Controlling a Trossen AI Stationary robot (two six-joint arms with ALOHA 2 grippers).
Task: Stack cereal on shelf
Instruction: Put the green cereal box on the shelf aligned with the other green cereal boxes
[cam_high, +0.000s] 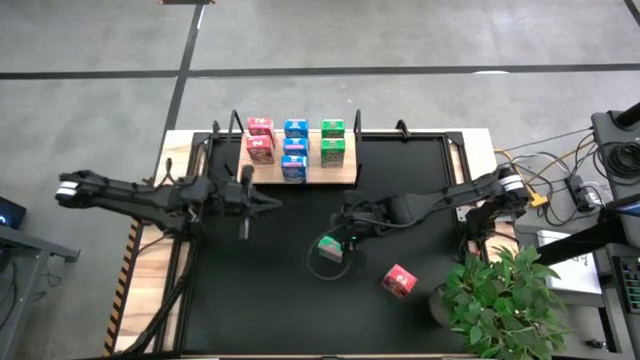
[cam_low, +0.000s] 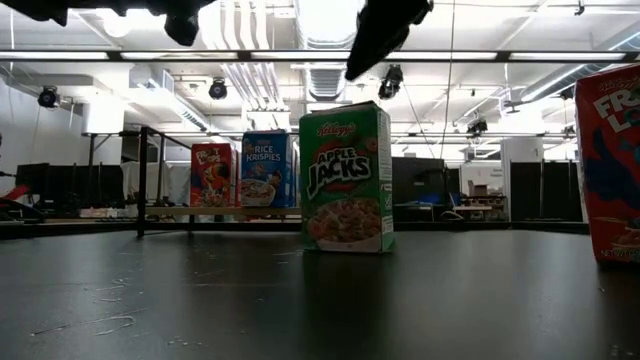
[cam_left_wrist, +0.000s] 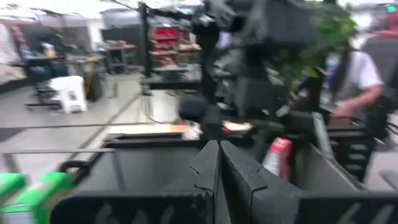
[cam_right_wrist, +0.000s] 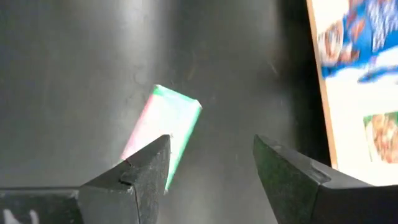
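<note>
While right claw (cam_high: 345, 240) hangs spread over green box (cam_high: 331, 248), centre it, lower squarely, pinch narrow sides; left claw (cam_high: 272, 201) pressed together, idle.

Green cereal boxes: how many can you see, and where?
3. Two green boxes sit on the shelf; one stands on the mat under the open right gripper.

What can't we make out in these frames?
- Low view: pink-red box is cut off by the picture's edge.
- Left wrist view: heavy blur; the shut left tool hides part of the mat.
- Right wrist view: green box is blurred and partly behind the open right tool; its print can't be read.
</note>
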